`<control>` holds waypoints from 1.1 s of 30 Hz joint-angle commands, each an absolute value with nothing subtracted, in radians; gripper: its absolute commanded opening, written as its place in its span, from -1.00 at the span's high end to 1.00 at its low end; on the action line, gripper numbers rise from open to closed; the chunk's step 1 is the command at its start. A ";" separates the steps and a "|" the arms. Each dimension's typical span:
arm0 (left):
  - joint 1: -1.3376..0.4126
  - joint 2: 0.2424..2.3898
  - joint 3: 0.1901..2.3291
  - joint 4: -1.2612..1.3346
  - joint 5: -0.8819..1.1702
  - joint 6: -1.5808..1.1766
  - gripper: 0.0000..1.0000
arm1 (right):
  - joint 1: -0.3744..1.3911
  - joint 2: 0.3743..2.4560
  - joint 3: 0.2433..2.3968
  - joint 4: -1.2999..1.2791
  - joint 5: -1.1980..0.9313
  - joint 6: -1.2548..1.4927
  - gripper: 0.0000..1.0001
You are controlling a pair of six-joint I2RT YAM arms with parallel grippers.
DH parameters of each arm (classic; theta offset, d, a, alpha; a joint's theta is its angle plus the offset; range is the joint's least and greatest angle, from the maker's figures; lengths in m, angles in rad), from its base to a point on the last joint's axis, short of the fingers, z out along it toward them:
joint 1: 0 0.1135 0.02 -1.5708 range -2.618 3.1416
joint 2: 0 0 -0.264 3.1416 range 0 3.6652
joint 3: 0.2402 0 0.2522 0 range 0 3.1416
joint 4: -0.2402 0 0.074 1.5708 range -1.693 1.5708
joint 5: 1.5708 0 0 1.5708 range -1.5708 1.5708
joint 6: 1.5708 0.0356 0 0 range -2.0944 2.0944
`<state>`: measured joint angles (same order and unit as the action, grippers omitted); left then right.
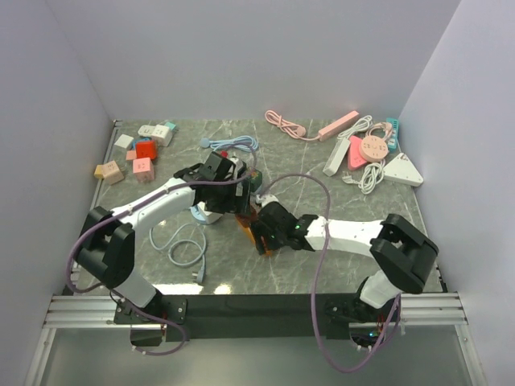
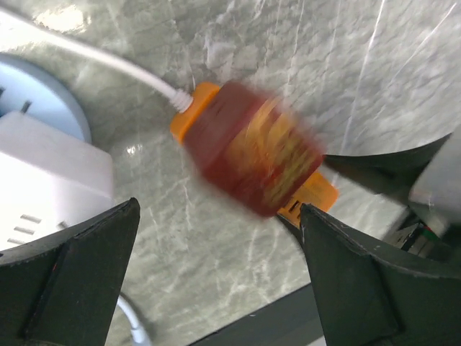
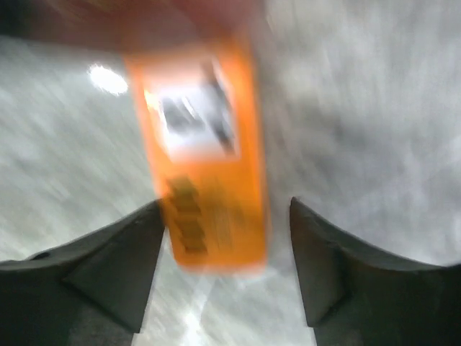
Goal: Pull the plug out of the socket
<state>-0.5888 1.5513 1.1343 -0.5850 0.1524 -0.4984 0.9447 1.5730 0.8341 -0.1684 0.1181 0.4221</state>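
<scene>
Near the middle of the desk (image 1: 294, 161), a little toward its near edge, we see the orange socket strip (image 1: 252, 219) lying flat, and both arms meet over it. In the left wrist view the dark red plug (image 2: 252, 148) sits on top of this strip. It is blurred, so we cannot tell how deep it sits. A white cable (image 2: 137, 72) leaves one end of the strip.

The left gripper (image 2: 216, 209) has its fingers spread wide, one on each side of the plug, and neither touches it. Just beside the strip lies a round blue and white socket (image 2: 43, 122).

The right gripper (image 3: 227, 209) also has its fingers apart, with the other end of the strip between them. A gap shows on one side; on the other side the blur does not let us tell if the finger touches.

Coloured blocks (image 1: 141, 153) lie near the far left corner, well apart from the strip.
</scene>
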 commanded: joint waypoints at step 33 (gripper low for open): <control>-0.635 1.752 1.315 -0.600 0.267 -0.139 0.99 | 0.820 1.063 0.680 -0.513 0.080 1.038 -0.77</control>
<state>-0.6292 1.7996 1.3216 -0.6331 0.2813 -0.0700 0.8791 1.1309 0.7361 -0.5198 0.0685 0.8989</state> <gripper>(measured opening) 0.624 0.891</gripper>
